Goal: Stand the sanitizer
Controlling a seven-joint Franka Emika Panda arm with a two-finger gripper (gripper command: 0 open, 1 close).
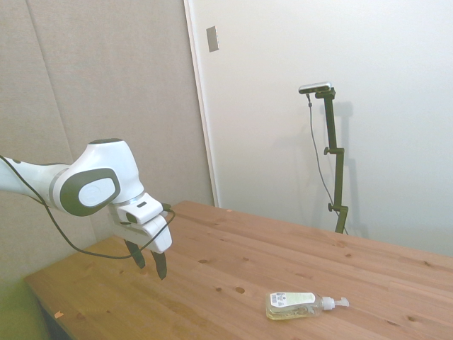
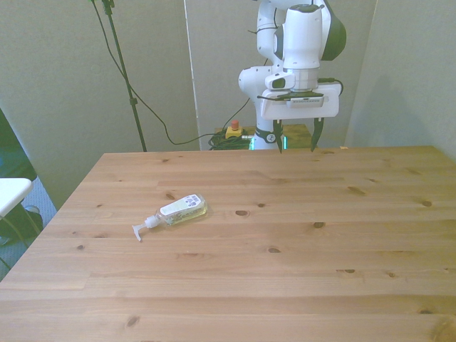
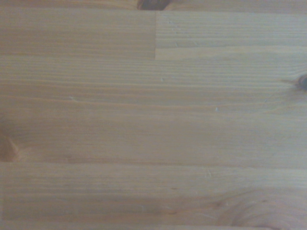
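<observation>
Item: sanitizer pump bottle [image 2: 182, 209], lying flat on wooden table [image 2: 299, 249], nozzle toward front view's left. Gripper [image 2: 296, 140]: fingers spread, empty, well apart. You approach body crosswise, grip near label, tip upright.

Surface [image 2: 299, 249]: warm honey-brown wood in long planks, with fine grain lines and scattered dark knots.
Sanitizer [image 2: 182, 209]: clear bottle, pale yellow liquid, white pump nozzle, white label with green marks.
Arm [image 1: 92, 185]: glossy white shell with grey joint caps.
Gripper [image 2: 295, 137]: white body above black jaws.
</observation>
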